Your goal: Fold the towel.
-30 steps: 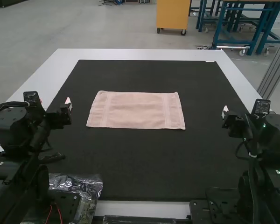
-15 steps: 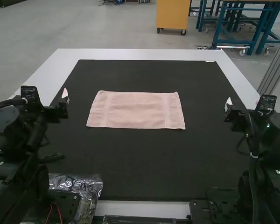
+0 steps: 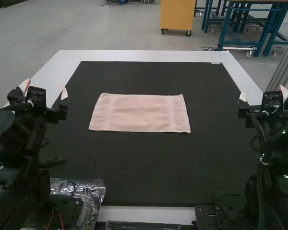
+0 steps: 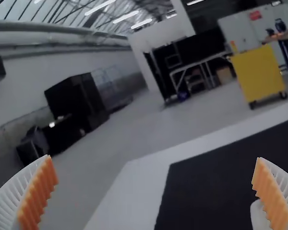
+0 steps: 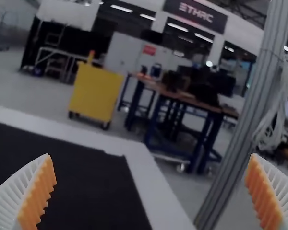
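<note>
At the left of the high view we see the left claw (image 4: pixel 154 160), its fingers wide with nothing in them. Next, just above the middle of that frame, we find the towel (image 3: pixel 140 113). It lies flat on the black mat (image 3: pixel 134 167), well apart from both claws. We guess it is light, soft and floppy, so it won't break, but it can sag or crumple if we lift just one bit. We think the left low corner (image 3: pixel 92 127) is a good spot for the left claw, and the right low corner (image 3: pixel 186 130) for the other. We should pinch just the edge, as mat and cloth may drag. At the right, the right claw (image 5: pixel 150 159) is wide and empty too.
</note>
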Controlling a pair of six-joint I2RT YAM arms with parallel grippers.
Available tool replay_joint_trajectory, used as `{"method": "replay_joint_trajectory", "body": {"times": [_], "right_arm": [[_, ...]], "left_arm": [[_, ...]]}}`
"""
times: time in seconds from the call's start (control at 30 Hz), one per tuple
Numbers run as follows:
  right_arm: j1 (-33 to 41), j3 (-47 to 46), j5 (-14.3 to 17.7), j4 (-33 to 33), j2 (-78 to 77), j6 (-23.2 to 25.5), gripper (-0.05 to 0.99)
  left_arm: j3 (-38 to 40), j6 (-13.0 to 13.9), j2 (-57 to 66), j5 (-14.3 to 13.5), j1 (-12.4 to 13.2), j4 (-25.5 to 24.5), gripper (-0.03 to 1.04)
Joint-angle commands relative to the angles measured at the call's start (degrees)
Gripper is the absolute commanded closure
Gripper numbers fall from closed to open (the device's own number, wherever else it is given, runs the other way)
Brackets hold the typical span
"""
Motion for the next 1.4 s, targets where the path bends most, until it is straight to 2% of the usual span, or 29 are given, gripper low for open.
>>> {"method": "replay_joint_trajectory", "body": {"times": [0.0,0.2,0.3,0.5,0.6,0.67,0.7,0.77,0.8,0.87,1.0,1.13,1.23,1.3,1.37], "right_arm": [[-0.74,2.63,-0.58,1.15,-0.10,-2.65,0.03],[-0.83,15.02,-0.76,-0.16,12.12,5.88,0.03],[-0.92,22.05,-0.93,-0.95,22.93,10.53,0.03],[-0.92,33.83,-5.68,-8.25,40.95,22.40,0.03],[-0.83,36.55,-8.67,-10.89,47.89,25.48,0.03],[-0.48,37.70,-11.04,-14.14,52.64,26.27,0.03],[-0.39,38.05,-12.45,-15.46,55.01,27.06,0.03],[-0.30,38.05,-16.14,-16.69,59.14,28.02,0.03],[-0.13,38.05,-16.58,-17.30,61.43,28.29,0.03],[0.22,37.96,-16.58,-17.74,64.85,28.82,0.03],[1.72,37.96,-16.23,-17.30,70.39,29.08,0.03],[4.36,37.78,-14.82,-14.49,75.75,29.08,0.03],[6.99,37.87,-12.36,-11.15,80.24,29.08,0.03],[8.66,38.31,-11.92,-9.39,83.31,29.08,0.03],[9.98,39.01,-11.83,-8.16,86.04,29.08,0.03]], "left_arm": [[0.91,1.74,-0.01,-0.09,-0.06,2.14,0.05],[9.09,1.04,2.89,-2.46,-0.32,-1.11,0.05],[13.22,-0.81,8.51,-2.55,-0.41,-0.58,0.05],[23.85,-9.86,27.59,-1.41,-0.41,-2.87,0.05],[29.65,-13.29,38.75,0.79,-0.23,-6.03,0.05],[32.91,-18.21,45.60,3.08,0.03,-7.26,0.05],[34.14,-19.61,48.59,5.01,0.12,-7.97,0.05],[35.81,-20.32,54.31,5.71,0.47,-8.41,0.05],[36.33,-21.20,56.77,6.50,0.56,-8.49,0.05],[36.86,-23.04,61.16,8.00,0.82,-8.32,0.05],[37.04,-23.66,69.16,10.37,0.73,-8.23,0.05],[37.04,-25.85,76.63,12.04,0.91,-6.91,0.05],[37.39,-27.44,81.11,12.30,1.17,-5.07,0.05],[38.09,-28.67,83.84,12.39,1.26,-3.92,0.05],[39.23,-28.75,86.12,13.27,1.09,-3.48,0.05]]}}
